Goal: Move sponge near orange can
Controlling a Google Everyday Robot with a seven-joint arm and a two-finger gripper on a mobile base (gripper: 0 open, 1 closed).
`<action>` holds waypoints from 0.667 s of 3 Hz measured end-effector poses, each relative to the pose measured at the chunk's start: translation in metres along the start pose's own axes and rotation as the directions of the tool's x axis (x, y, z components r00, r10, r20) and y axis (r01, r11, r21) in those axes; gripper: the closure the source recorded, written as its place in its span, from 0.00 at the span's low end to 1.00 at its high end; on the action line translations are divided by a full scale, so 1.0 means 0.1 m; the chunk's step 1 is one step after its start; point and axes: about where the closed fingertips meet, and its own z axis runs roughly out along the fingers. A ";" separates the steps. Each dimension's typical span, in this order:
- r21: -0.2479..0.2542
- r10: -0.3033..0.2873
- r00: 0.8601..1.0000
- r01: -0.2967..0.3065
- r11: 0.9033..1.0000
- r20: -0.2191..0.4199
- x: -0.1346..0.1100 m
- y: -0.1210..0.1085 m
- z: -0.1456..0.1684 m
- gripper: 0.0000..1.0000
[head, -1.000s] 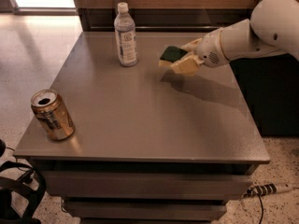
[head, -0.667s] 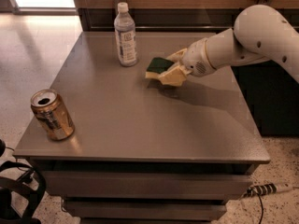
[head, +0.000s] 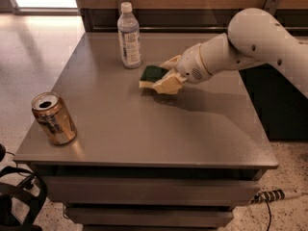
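Surroundings: bottle (head: 129,35) upright near far edge of surface (head: 159,134), just beside tool (head: 166,78) on the left-edge side. Tool is clamped on sponge (head: 153,73), over mid-surface toward far edge. Orange can (head: 54,118) is upright at near-left corner, well apart. Open stretch of surface between them; bottle is off that line.

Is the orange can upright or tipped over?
Upright: the orange can stands on its base, open top up. The end effector, mid-table, grips the sponge.

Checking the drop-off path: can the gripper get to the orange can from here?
Probably yes: bare tabletop lies between the gripper, shut on the sponge, and the orange can; the bottle stands off that line.
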 end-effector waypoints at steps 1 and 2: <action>-0.054 -0.016 1.000 0.015 0.998 -0.005 -0.09 0.13 -0.02 1.00; -0.100 -0.034 0.999 0.032 0.994 -0.013 -0.16 0.43 -0.02 1.00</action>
